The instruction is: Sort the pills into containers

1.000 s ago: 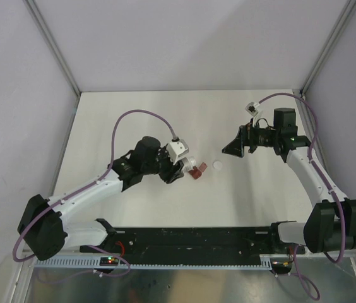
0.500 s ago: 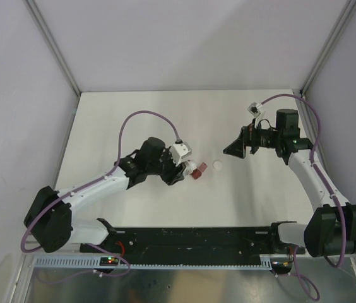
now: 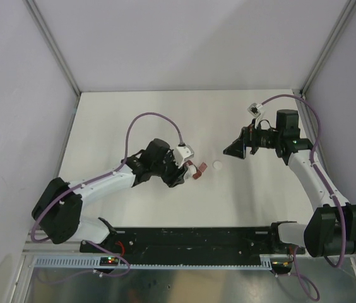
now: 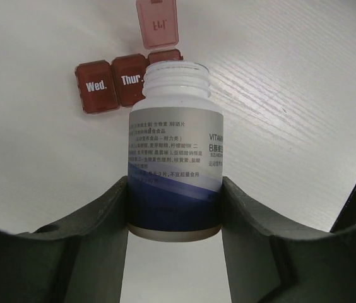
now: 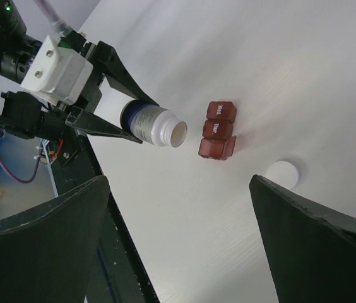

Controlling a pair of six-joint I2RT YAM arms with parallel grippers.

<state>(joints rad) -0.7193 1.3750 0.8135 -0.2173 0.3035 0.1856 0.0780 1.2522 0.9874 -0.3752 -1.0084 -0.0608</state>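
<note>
Bottle of white plastic with a blue-and-grey printed label (image 4: 175,151) is pinched at its lower body between the two dark fingers of the left gripper (image 4: 175,189), jaws pressed on either side of it. Bottle is uncapped, threaded neck bare. It is tipped roughly onto its side, with the mouth aimed at the small dark red plastic pill box (image 4: 118,85).

The pill box is a strip of three square compartments lying flat on the white table (image 3: 134,113) near the middle, just right of the left gripper. Lids marked "Wed." and "Thur." are closed. The third compartment's lid (image 4: 157,24) is flipped open, standing away from the strip. In the left wrist view the bottle mouth overlaps that open compartment. In the right wrist view the mouth sits just beside the strip with a small gap.

Round white plastic cap (image 5: 283,173) lies on the table near the pill box, on its far side from the bottle, not touching it.

Right gripper (image 3: 233,150) hangs to the right of the cap, fingers spread wide, nothing between them.
</note>
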